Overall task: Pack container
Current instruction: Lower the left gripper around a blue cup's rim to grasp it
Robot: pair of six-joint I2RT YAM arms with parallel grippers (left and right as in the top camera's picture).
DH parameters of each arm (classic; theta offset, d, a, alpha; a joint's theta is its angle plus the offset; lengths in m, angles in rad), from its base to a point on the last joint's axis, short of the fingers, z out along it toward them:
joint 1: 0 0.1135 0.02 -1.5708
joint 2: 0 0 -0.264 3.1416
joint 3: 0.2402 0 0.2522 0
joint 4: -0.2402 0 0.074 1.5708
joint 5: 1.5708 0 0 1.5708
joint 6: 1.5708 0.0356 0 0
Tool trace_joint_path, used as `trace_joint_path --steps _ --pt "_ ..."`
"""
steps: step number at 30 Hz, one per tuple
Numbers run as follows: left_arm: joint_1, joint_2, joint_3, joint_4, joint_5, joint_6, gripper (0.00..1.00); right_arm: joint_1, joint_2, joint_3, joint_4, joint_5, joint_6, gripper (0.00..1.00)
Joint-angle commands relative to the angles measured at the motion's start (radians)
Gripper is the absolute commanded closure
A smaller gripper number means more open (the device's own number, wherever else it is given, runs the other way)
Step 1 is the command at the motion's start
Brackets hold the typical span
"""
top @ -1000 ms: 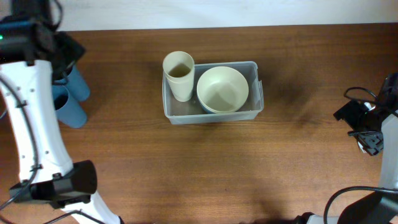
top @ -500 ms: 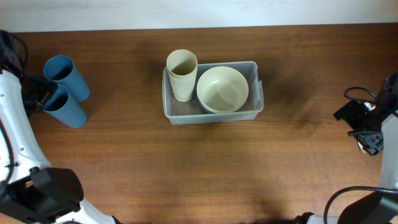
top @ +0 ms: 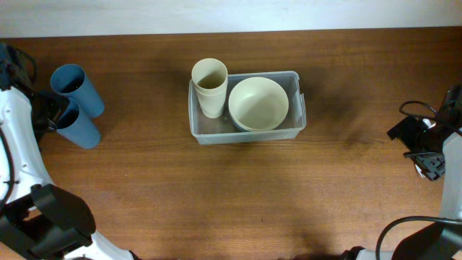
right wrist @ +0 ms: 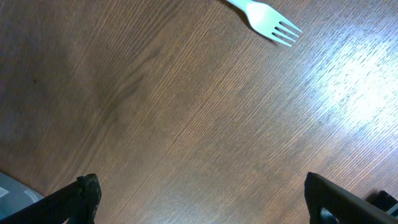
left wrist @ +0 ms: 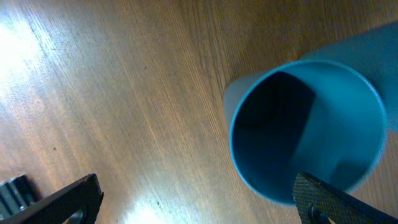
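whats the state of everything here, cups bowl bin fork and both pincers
container: upright, no lid, three items inside
cream cups: upright, in the container's left end
cream bowl: mouth up, in the container
blue cups: upright on the table, outside the container
white fork: lying flat on the table
left pincer: open, holding nothing
right pincer: open, holding nothing

cups (top: 210, 88) left of bowl (top: 258, 102), seemingly in container (top: 245, 136)

container (top: 245, 135): 1 | cream bowl (top: 258, 102): 1 | cream cups (top: 210, 88): 2 | blue cups (top: 74, 81) (top: 78, 127): 2 | white fork (right wrist: 266, 22): 1
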Motion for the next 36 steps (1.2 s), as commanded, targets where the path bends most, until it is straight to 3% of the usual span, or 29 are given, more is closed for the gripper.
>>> trace_joint_path --steps 1,12,20,32,35,36 --pt "0.018 -0.027 -0.042 0.034 0.018 -0.02 0.0 -0.005 -0.003 -0.005 0.0 0.013 0.001 0.01" --pt "0.017 -0.011 -0.144 0.14 0.023 -0.02 0.0 -0.005 -0.003 -0.005 0.0 0.013 0.001 0.01" --pt "0.017 0.045 -0.155 0.142 0.097 -0.019 0.0 -0.005 -0.003 -0.005 0.0 0.013 0.001 0.01" --pt "0.017 0.112 -0.157 0.142 0.096 -0.019 0.0 -0.005 -0.003 -0.005 0.0 0.013 0.002 0.01" --pt "0.018 0.111 -0.156 0.148 0.096 -0.019 0.11 -0.005 -0.003 -0.005 0.0 0.013 0.001 0.01" --pt "0.017 0.111 -0.156 0.15 0.097 -0.019 0.19 -0.005 -0.003 -0.005 0.0 0.013 0.001 0.01"
